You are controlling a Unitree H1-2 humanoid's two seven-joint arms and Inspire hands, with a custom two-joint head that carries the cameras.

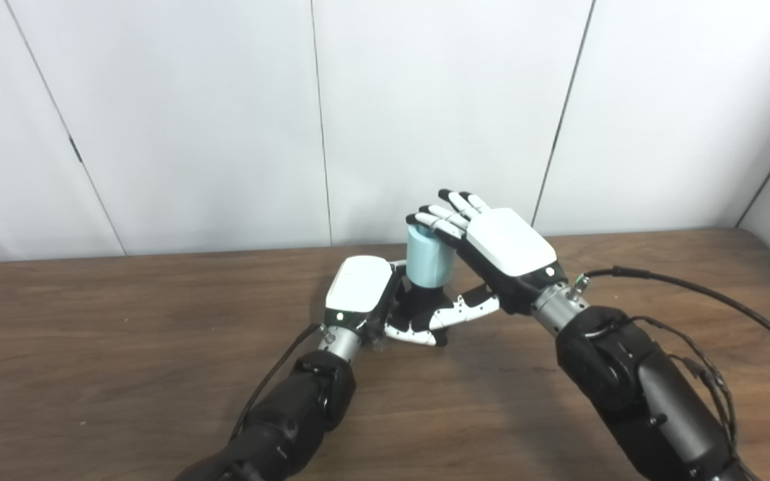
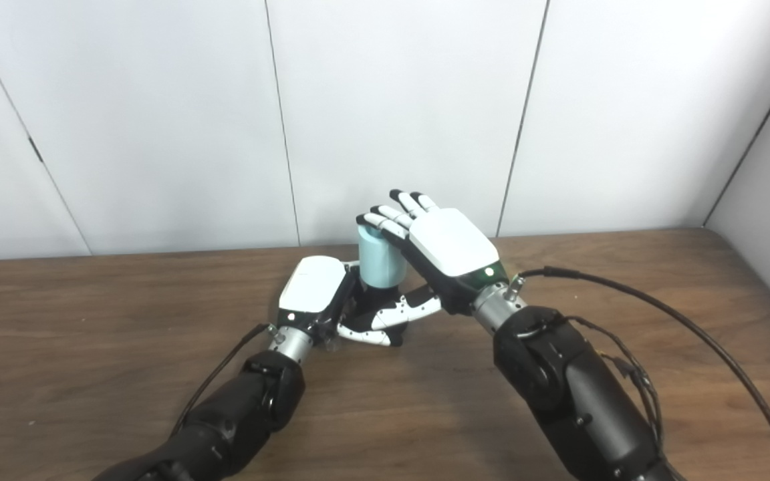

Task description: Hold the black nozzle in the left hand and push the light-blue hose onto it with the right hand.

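The light-blue hose [image 1: 428,257] is a short cylinder standing upright on the black nozzle [image 1: 417,302] near the middle of the table. My left hand [image 1: 365,294] rests on the table with its fingers wrapped around the nozzle, so only a dark stub shows under the hose. My right hand [image 1: 502,244] is beside and above the hose with its fingers stretched out. Its fingertips [image 1: 433,224] lie on the hose's upper left rim. The thumb reaches under the hose toward the left hand. The joint between hose and nozzle is visible.
The brown wooden table [image 1: 124,334] runs to a white panelled wall close behind the hands. A black cable [image 1: 692,287] arcs from the right wrist over the table's right side. Another thin cable [image 2: 218,374] runs along the left forearm.
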